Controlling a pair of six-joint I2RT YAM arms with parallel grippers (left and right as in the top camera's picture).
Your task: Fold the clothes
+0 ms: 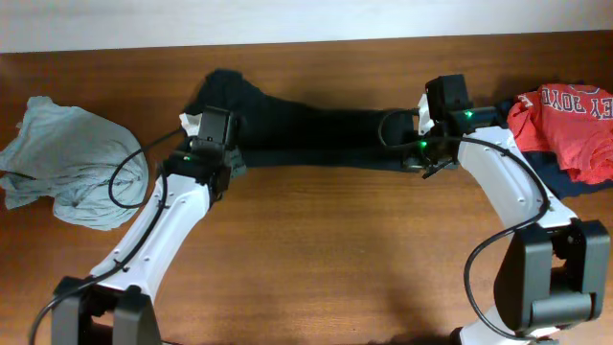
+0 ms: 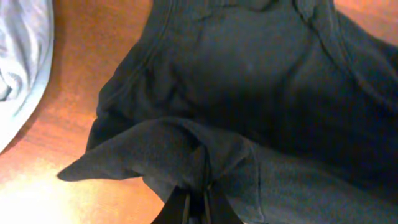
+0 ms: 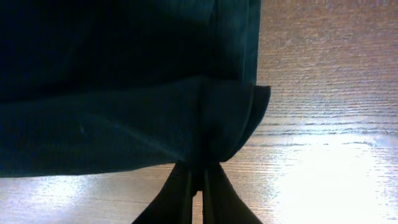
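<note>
Item: black T-shirt (image 1: 316,134). We judge it soft, light and limp, best held at its edges. It is strung between 2 claws: left gripper (image 2: 200,194) and right gripper (image 3: 198,177) each pinch a bunched edge. Beyond them lie a grey-blue shirt (image 1: 72,158) and a red shirt (image 1: 565,115).

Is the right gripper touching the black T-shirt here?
Touching. The right wrist view shows the right gripper shut on a fold of the black T-shirt at its edge, with fabric pinched between its fingers.
</note>
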